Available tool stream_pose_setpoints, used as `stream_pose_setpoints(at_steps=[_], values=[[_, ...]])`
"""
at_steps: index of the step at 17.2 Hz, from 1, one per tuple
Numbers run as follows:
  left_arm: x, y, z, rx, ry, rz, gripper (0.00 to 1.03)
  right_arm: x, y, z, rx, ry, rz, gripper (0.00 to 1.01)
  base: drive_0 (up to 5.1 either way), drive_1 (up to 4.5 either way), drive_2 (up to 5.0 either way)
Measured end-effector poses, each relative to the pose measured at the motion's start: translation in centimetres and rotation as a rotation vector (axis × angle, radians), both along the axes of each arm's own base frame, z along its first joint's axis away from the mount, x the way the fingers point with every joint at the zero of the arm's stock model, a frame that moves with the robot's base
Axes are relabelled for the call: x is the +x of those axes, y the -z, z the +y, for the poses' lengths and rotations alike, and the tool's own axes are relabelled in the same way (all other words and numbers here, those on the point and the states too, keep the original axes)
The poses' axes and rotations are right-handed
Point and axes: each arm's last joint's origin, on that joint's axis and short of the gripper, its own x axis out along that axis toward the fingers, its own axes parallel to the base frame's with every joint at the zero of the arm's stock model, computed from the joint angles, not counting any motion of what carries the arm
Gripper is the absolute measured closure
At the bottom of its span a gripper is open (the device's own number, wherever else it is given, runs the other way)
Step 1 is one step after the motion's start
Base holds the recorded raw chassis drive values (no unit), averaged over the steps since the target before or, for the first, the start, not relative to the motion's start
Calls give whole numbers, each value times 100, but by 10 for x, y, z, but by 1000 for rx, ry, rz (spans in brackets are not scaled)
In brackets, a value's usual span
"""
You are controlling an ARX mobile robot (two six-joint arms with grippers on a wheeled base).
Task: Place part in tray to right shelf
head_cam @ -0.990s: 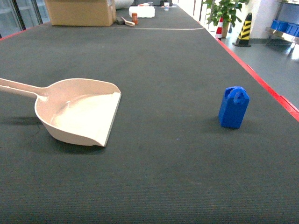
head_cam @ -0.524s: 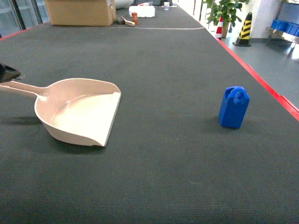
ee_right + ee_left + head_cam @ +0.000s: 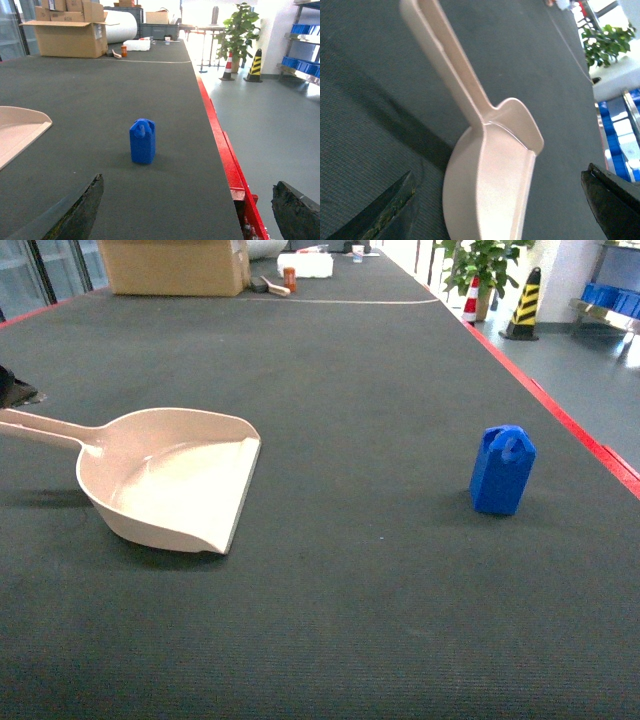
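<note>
Two task things: part point(image 3: 501, 470) and tray point(image 3: 170, 478) are seen on the dark table point(image 3: 350, 370), well apart.
Part: stood upright at about 3 o'clock in the head view, near the red table edge point(image 3: 570, 425); nothing is touching it. From the right wrist it is seen straight ahead at 12 o'clock point(image 3: 142, 141), lug uppermost.
Tray: laid flat at about 9 o'clock in the head view, front lip turned toward 3 o'clock, handle point(image 3: 40, 427) run out past the left border. From the left wrist the handle point(image 3: 447, 60) is seen running from 11 o'clock down into the scoop.
Left gripper: only a dark tip point(image 3: 12, 388) is seen at the left border of the head view — just above the handle end, contact cannot be told. In its wrist view point(image 3: 500, 200) the two fingers are spread wide, one at each lower corner, with the scoop between them in the view.
Right gripper: jaws are spread wide in its own view point(image 3: 190, 210) — nothing is held, and the part is well ahead of it.
Right shelf: steel rails with blue crates point(image 3: 300, 62) are seen at 2 o'clock, across the floor.
Background: cardboard box point(image 3: 172, 265), plant point(image 3: 482, 262), striped cone point(image 3: 522, 302).
</note>
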Motion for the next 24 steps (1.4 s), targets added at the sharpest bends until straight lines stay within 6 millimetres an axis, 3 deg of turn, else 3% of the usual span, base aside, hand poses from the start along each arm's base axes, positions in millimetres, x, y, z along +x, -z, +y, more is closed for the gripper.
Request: stream_pose_setpoints(at_steps=[3, 6, 10, 11, 14, 17, 20, 24], values=[[41, 26, 9, -86, -47, 73, 5, 0, 0, 0, 0, 0, 0, 3, 0, 0, 0], [84, 25, 30, -110, -106, 22, 5, 0, 0, 0, 0, 0, 0, 3, 0, 0, 0], [118, 33, 47, -157, -101, -18, 5, 0, 0, 0, 0, 0, 0, 3, 0, 0, 0], [124, 37, 47, -164, -91, -1, 9, 0, 0, 0, 0, 0, 0, 3, 0, 0, 0], [127, 45, 43, -184, -48, 2, 45, 0, 0, 0, 0, 0, 0, 3, 0, 0, 0], [116, 47, 35, -252, -29, -30, 79, 0, 0, 0, 0, 0, 0, 3, 0, 0, 0], [86, 26, 9, -263, 66, -108, 82, 0, 0, 0, 0, 0, 0, 3, 0, 0, 0], [76, 23, -6, -271, 110, -108, 82, 0, 0, 0, 0, 0, 0, 3, 0, 0, 0]])
